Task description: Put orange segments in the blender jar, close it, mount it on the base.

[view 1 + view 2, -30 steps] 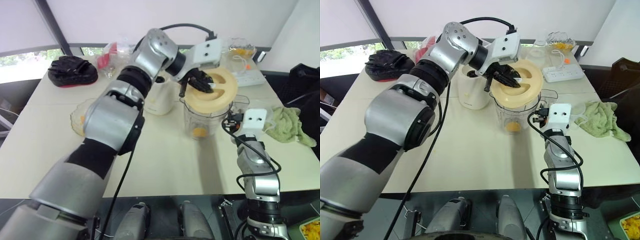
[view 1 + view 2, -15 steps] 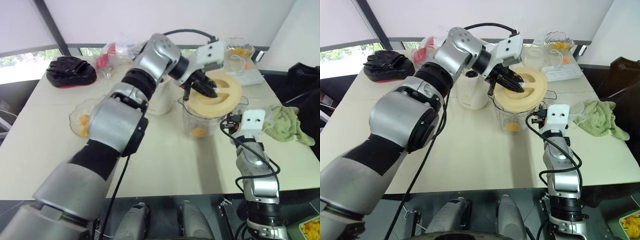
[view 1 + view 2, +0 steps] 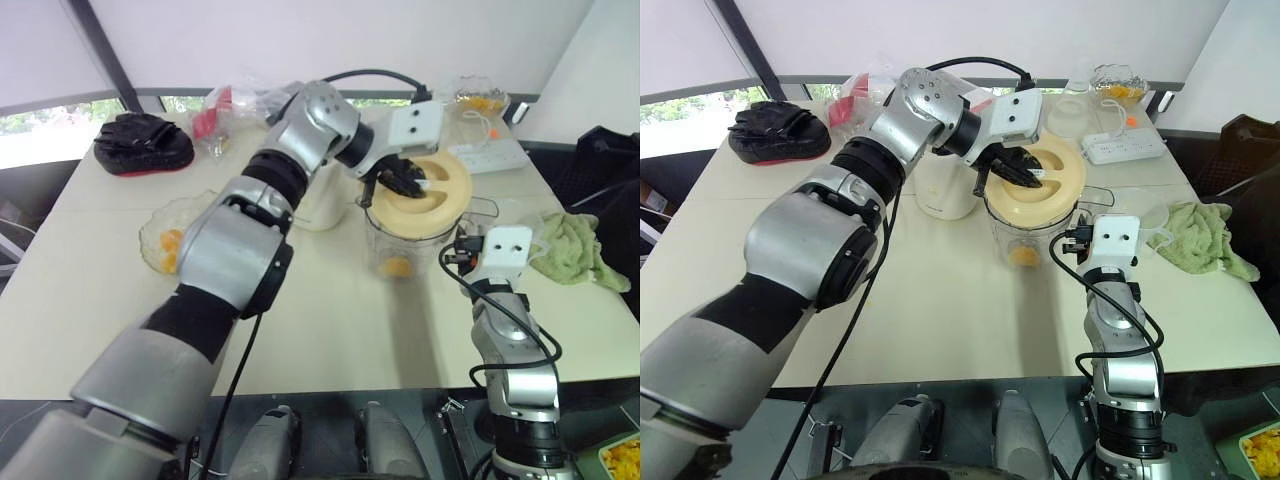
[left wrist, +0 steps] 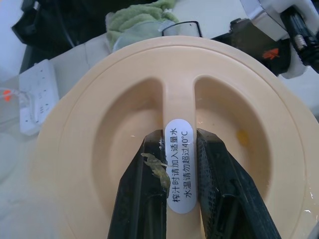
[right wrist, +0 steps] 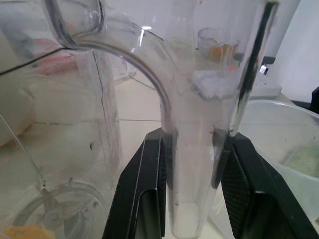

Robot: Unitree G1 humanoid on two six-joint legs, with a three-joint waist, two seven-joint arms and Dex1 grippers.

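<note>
on the blender jar [image 3: 405, 240], lid [image 3: 418, 190] lower, flatter

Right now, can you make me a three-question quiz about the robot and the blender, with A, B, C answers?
1. Where is the lid?
A. on the rim of the blender jar
B. flat on the table
C. on the base

2. What colour is the cloth on the table?
A. red
B. green
C. blue

3. What is the right gripper doing?
A. hanging open
B. gripping the cloth
C. clamped on the jar's handle

Answers:
1 A: the lid sits on the jar's top, with the left gripper pinching the lid's ridge.
2 B: the crumpled cloth is pale green.
3 C: both black fingers press the clear handle.
</note>
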